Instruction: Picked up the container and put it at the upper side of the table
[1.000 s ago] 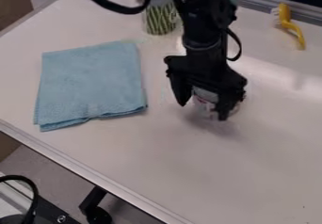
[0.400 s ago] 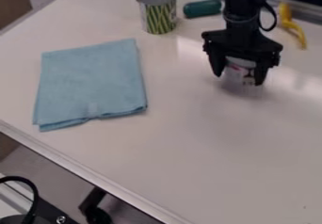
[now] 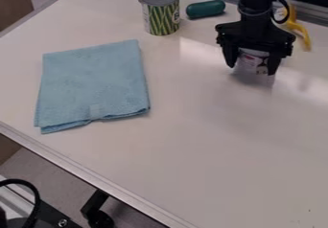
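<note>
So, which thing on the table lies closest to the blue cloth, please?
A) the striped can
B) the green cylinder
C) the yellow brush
A: the striped can stands just beyond the cloth's upper right corner.

Open room across the near surface (image 3: 211, 150); obstacles toward the far rail (image 3: 314, 15).
The low route bends around the flat cloth (image 3: 93, 85); the upright can (image 3: 161, 18), green tube (image 3: 206, 9), arm (image 3: 255, 6), container (image 3: 252, 63) and yellow tool (image 3: 296, 26) stand in the way.
</note>
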